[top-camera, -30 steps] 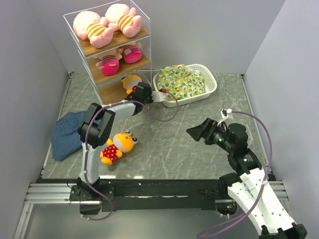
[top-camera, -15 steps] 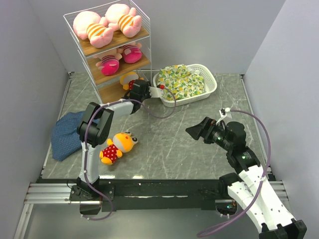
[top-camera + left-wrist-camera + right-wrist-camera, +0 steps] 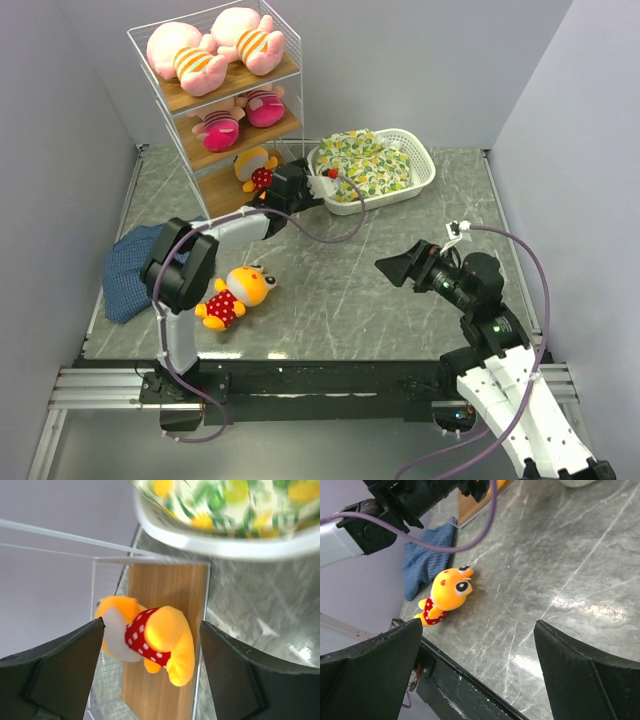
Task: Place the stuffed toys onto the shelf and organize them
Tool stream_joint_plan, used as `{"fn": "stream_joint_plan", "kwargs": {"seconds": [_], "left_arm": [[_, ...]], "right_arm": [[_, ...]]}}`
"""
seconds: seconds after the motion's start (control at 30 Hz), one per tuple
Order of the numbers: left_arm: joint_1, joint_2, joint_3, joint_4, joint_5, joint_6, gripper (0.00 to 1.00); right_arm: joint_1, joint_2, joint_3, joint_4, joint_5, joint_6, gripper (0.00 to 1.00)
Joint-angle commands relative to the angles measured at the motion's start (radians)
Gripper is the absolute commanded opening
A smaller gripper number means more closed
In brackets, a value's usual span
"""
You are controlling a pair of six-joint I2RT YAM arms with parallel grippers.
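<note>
The last orange toy on the near-left desk looks light and squashy; pinch its red-dotted middle. Your left hand and right hand both stand wide, empty.

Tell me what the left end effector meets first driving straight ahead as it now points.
Probably the orange-yellow toy on the bottom shelf board, centred ahead of the open left end effector; depth is unclear.
</note>
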Motion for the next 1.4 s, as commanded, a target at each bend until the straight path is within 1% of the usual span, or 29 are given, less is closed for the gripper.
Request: {"fn": "stream_joint_plan", "kwargs": {"seconds": [0.0, 0.13, 0.17, 0.23, 0.3, 0.33, 0.37, 0.4, 0.43, 0.47, 0.5, 0.57, 0.6, 0.67, 0.7, 0.73, 0.77, 0.83, 0.87, 0.93, 0.97, 1.03, 1.07, 1.13, 1.17, 1.23, 1.27, 1.33, 1.37], "left_arm": [[-0.016, -0.122, 0.014, -0.051, -0.006, -0.167, 0.84], [-0.039, -0.208, -0.009, -0.107, 0.020, -0.326, 0.84], [-0.048, -0.228, -0.017, -0.124, 0.031, -0.391, 0.84], [-0.058, -0.294, -0.043, -0.165, 0.037, -0.463, 0.85], [-0.065, -0.367, -0.058, -0.203, 0.036, -0.567, 0.86], [-0.068, -0.392, -0.060, -0.240, 0.020, -0.600, 0.95], [-0.079, -0.417, -0.058, -0.327, 0.003, -0.659, 0.96], [-0.081, -0.475, -0.061, -0.369, -0.007, -0.696, 0.96], [-0.081, -0.512, -0.092, -0.389, -0.006, -0.757, 0.96], [-0.082, -0.552, -0.118, -0.404, -0.001, -0.776, 0.96], [-0.082, -0.636, -0.173, -0.403, 0.003, -0.794, 0.96], [-0.082, -0.720, -0.230, -0.403, -0.004, -0.831, 0.96], [-0.081, -0.800, -0.253, -0.412, 0.000, -0.841, 0.96], [-0.079, -0.874, -0.317, -0.435, 0.020, -0.864, 0.96], [-0.081, -0.942, -0.339, -0.454, 0.014, -0.877, 0.96], [-0.076, -0.971, -0.382, -0.463, 0.005, -0.928, 0.97], [-0.074, -1.018, -0.400, -0.478, -0.007, -0.939, 0.97], [-0.070, -1.050, -0.451, -0.546, -0.046, -0.966, 0.96], [-0.070, -1.081, -0.463, -0.576, -0.061, -0.977, 0.96], [-0.070, -1.124, -0.517, -0.575, -0.069, -1.017, 0.96], [-0.070, -1.170, -0.534, -0.567, -0.072, -1.029, 0.96], [-0.070, -1.213, -0.581, -0.540, -0.083, -1.023, 0.96], [-0.071, -1.247, -0.588, -0.540, -0.096, -1.014, 0.96], [-0.070, -1.271, -0.595, -0.534, -0.159, -1.009, 0.96], [-0.070, -1.293, -0.600, -0.529, -0.173, -1.008, 0.96], [-0.070, -1.311, -0.618, -0.521, -0.150, -0.994, 0.96], [-0.070, -1.325, -0.624, -0.523, -0.127, -0.986, 0.96], [-0.070, -1.333, -0.631, -0.520, -0.097, -0.973, 0.96], [-0.070, -1.334, -0.629, -0.523, -0.093, -0.971, 0.96]], "right_arm": [[0.002, -0.060, 0.028, -0.011, -0.018, -0.002, 1.00], [0.004, -0.071, 0.036, -0.028, -0.027, 0.005, 1.00], [0.004, -0.071, 0.033, -0.027, -0.029, 0.008, 1.00], [0.004, -0.078, 0.025, -0.022, -0.032, 0.024, 1.00], [0.004, -0.081, 0.015, -0.004, -0.038, 0.049, 1.00], [0.004, -0.080, 0.001, 0.004, -0.052, 0.057, 1.00], [0.004, -0.078, -0.007, 0.012, -0.055, 0.066, 1.00], [0.004, -0.071, -0.027, 0.038, -0.062, 0.087, 1.00], [0.005, -0.063, -0.040, 0.054, -0.081, 0.100, 1.00], [0.005, -0.054, -0.054, 0.073, -0.088, 0.125, 1.00], [0.005, -0.031, -0.083, 0.120, -0.099, 0.141, 1.00], [0.010, -0.002, -0.113, 0.176, -0.118, 0.188, 0.99], [0.017, 0.033, -0.139, 0.227, -0.116, 0.199, 0.99], [0.036, 0.082, -0.149, 0.266, -0.099, 0.227, 0.98], [0.047, 0.133, -0.154, 0.288, -0.090, 0.232, 0.97], [0.083, 0.159, -0.153, 0.317, -0.076, 0.238, 0.97], [0.103, 0.212, -0.153, 0.337, -0.063, 0.251, 0.96], [0.169, 0.271, -0.148, 0.404, -0.012, 0.270, 0.96], [0.189, 0.329, -0.146, 0.430, 0.002, 0.297, 0.96], [0.253, 0.400, -0.140, 0.525, 0.036, 0.336, 0.93], [0.276, 0.482, -0.133, 0.609, 0.039, 0.380, 0.93], [0.322, 0.570, -0.116, 0.691, 0.048, 0.415, 0.91], [0.373, 0.652, -0.096, 0.719, 0.060, 0.455, 0.91], [0.422, 0.725, -0.081, 0.815, 0.109, 0.497, 0.90], [0.465, 0.791, -0.055, 0.855, 0.126, 0.527, 0.90], [0.507, 0.858, -0.016, 0.871, 0.177, 0.558, 0.89], [0.540, 0.929, 0.020, 0.886, 0.187, 0.564, 0.89], [0.567, 1.003, 0.057, 0.944, 0.191, 0.595, 0.88], [0.580, 1.076, 0.085, 0.973, 0.186, 0.609, 0.88]]}}
